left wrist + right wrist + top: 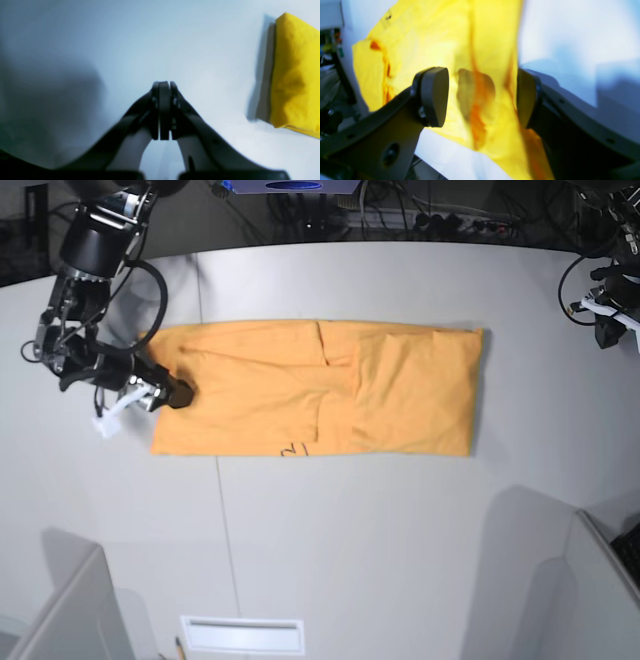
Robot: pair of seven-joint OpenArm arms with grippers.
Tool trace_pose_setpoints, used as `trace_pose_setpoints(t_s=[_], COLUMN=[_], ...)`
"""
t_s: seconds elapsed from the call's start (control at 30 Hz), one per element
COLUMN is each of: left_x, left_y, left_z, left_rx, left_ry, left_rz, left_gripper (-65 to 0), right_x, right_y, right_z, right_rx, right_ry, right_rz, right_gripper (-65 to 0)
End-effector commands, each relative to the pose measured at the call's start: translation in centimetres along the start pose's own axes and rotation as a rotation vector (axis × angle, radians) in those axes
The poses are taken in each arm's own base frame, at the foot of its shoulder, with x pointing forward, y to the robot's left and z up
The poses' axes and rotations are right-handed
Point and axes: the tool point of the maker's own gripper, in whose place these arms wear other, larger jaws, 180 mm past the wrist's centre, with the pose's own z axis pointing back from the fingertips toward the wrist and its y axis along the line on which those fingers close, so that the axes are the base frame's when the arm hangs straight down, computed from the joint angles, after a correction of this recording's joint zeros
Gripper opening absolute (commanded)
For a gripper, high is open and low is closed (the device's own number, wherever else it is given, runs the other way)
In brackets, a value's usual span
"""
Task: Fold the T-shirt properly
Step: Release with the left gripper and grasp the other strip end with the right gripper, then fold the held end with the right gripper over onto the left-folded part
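Observation:
The light-orange T-shirt (320,385) lies flat on the white table as a long folded rectangle, with a bit of black print (291,450) at its front edge. My right gripper (180,392) is over the shirt's left end. In the right wrist view it (481,98) is open, with a raised fold of the cloth (475,62) between its pads and neither pad pressing it. My left gripper (164,110) is shut and empty above bare table. The shirt's edge (295,75) lies well off to its right. In the base view the left arm (605,305) is at the far right edge.
Cables and equipment (400,215) line the table's back edge. Grey partition panels stand at the front left (60,610) and front right (590,600). A white slot plate (240,635) sits at the front edge.

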Motion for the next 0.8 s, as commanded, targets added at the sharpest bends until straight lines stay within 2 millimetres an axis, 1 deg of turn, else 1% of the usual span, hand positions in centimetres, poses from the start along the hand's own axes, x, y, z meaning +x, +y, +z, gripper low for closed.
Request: trace_pose_setpoints(t_s=[0.0,0.13,0.2,0.27,0.33,0.37,0.43,0.57,0.63,0.73,0.77], left_x=[1.6,1.0,0.5,1.2,0.9,1.0,0.8,-0.5,-1.0,-0.9,-1.0], left_y=[0.3,-0.1,-1.2,-2.4,-3.0,-3.2,-4.3,-6.3,-7.6,-9.4,-10.2], left_z=[0.1,-1.6,-2.4,-3.3,-4.3,-4.8,-6.1,-8.6,-9.3,-10.0,-10.1], left_rx=[-0.003,-0.036,-0.072,-0.105,-0.117,-0.113,-0.105,-0.094,-0.123,-0.160,-0.178], left_ry=[-0.047,-0.012,0.015,0.009,0.025,0.033,0.065,0.153,0.172,0.175,0.178], left_rz=[-0.015,-0.007,-0.026,-0.037,-0.042,-0.060,-0.129,-0.286,-0.314,-0.345,-0.359], left_gripper=[-65.0,-65.0,-65.0,-65.0,-65.0,-65.0,-65.0,-65.0,-65.0,-65.0,-65.0], right_x=[-2.1,-3.5,-3.7,-4.0,-4.0,-4.0,-3.7,-2.6,-1.6,-0.3,0.5], right_y=[-1.1,0.2,0.5,0.9,1.1,1.0,0.9,0.9,1.2,1.1,1.4], right_z=[-0.2,-1.6,-1.8,-2.2,-2.3,-2.4,-2.3,-2.4,-2.3,-1.7,-1.5], right_rx=[-0.056,-0.036,-0.034,-0.023,-0.018,-0.017,-0.019,-0.022,-0.021,-0.034,-0.033], right_ry=[0.089,0.140,0.146,0.152,0.152,0.151,0.140,0.085,0.057,0.037,0.024], right_rz=[0.009,0.042,0.052,0.050,0.047,0.045,0.041,0.050,0.051,0.072,0.087], right_gripper=[-26.0,-26.0,-26.1,-26.1,-26.4,-28.4,-36.6,-64.7,-65.0,-65.0,-65.0])
